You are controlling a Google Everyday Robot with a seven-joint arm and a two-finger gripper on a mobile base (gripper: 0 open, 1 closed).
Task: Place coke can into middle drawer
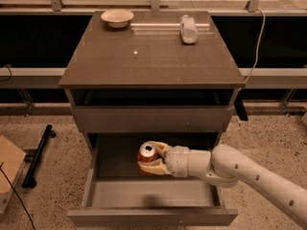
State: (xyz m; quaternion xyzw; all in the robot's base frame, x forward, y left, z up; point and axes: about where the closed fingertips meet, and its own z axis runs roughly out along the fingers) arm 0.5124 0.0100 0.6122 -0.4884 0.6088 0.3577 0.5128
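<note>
The coke can (pixel 145 153), judged light, thin-walled and slippery, is clamped round its sides by the gripper (pixel 152 161) over the middle drawer's (pixel 98 195) far floor.

On the desk (pixel 153 61) a pale bowl (pixel 117 17) sits at the back left and a clear plastic bottle (pixel 188 28) lies at the back right, well apart. A black bar (pixel 38 155) lies on the speckled floor (pixel 268 138), left of the desk.
</note>
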